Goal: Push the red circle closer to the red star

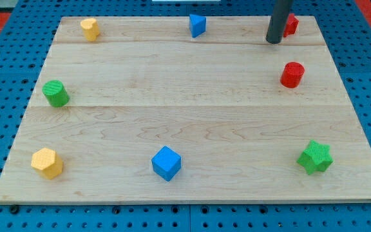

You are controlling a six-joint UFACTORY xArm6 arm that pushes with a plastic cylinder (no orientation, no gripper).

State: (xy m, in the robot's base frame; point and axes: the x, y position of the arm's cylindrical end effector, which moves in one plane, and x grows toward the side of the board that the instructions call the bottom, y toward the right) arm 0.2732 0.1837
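The red circle (292, 74) is a short red cylinder near the right edge of the wooden board (185, 77). The red star (291, 24) sits at the view's top right corner, partly hidden behind my dark rod. My tip (274, 41) rests on the board just left of and below the red star, and up and to the left of the red circle, apart from it.
A blue triangular block (198, 25) and a yellow block (89, 29) lie along the top edge. A green cylinder (56, 93) is at the left, a yellow hexagon (47, 162) bottom left, a blue cube (166, 162) bottom middle, a green star (315, 157) bottom right.
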